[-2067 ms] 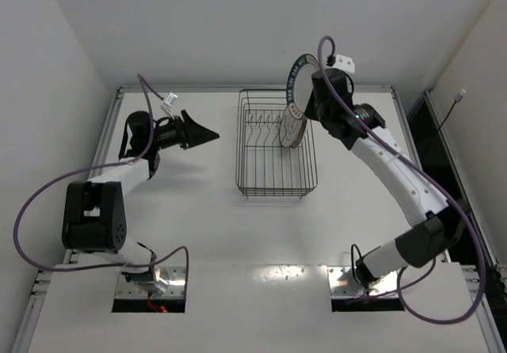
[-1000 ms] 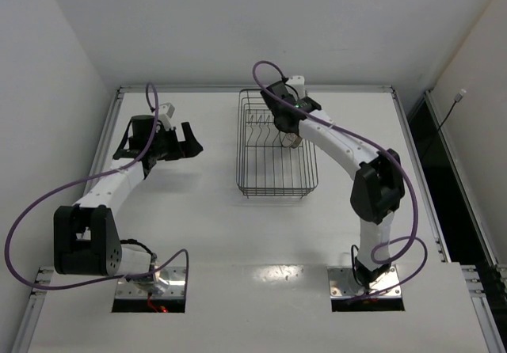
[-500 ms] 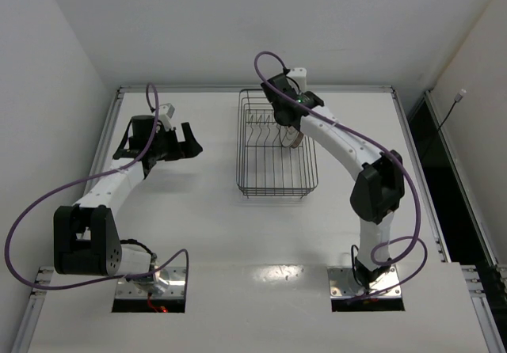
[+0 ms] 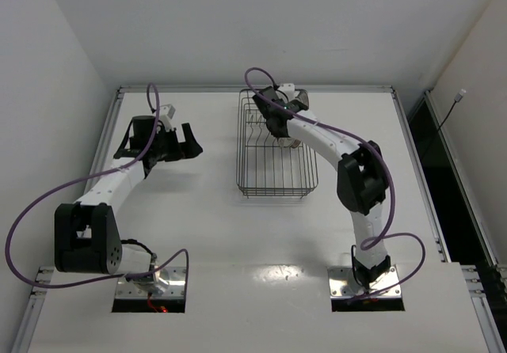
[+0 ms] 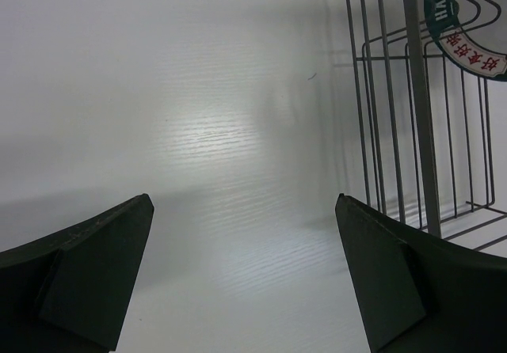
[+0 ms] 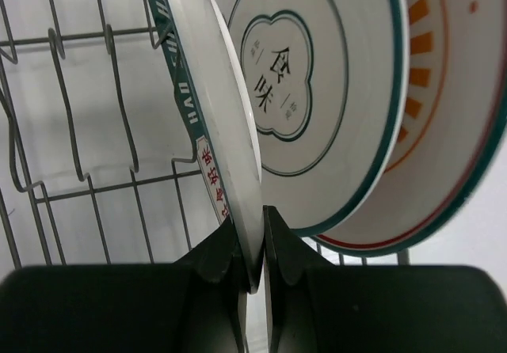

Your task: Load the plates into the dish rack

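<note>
left gripper [image 5: 244, 210]: fingers spread wide, holding nothing; hovers over the table [image 5: 198, 131], with the rack to its right.
rack [image 5: 417, 92]: one; long axis runs away from the arm bases; upright prongs [image 6: 67, 108] inside.
right gripper [image 6: 249, 238]: inside the rack's far end, clamped on the teal plate's rim.
teal plate [image 6: 212, 115]: one; stands on edge, slightly tilted, directly between the right fingers; its face lies along the rack's long axis. Whether its bottom sits between prongs is hidden.
white plate [image 6: 317, 76]: one; upright, just right of the teal plate.
orange plate [image 6: 440, 108]: one; upright, farthest right.
count: three plates, all in the rack.
nearer arm: right; the left is well apart.
next move (judged): let go, then back out along the plate's plane.
</note>
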`<state>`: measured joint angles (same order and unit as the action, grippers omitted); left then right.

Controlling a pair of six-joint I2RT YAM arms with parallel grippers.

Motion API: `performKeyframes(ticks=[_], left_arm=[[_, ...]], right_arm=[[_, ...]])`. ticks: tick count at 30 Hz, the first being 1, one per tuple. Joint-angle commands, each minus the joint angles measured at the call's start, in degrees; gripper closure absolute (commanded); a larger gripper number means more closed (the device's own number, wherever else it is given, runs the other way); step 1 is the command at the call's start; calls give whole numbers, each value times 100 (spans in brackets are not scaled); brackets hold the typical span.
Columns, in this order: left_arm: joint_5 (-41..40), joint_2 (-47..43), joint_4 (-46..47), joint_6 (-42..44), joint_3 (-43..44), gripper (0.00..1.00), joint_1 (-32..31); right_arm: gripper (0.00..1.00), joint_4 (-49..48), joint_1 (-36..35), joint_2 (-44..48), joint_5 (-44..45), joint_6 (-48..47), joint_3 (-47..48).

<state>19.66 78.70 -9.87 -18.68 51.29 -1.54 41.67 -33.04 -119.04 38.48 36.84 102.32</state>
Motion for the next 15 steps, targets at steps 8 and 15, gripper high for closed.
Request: performKeyframes(ticks=[8,15], left_arm=[[-129,14,38,92,233,0,-30],[-182,67,-15,92,285,0,-30]], right_arm=[[70,-273,87,591,-587,192,-353],[15,648,140,1128,-290,-712,525]])
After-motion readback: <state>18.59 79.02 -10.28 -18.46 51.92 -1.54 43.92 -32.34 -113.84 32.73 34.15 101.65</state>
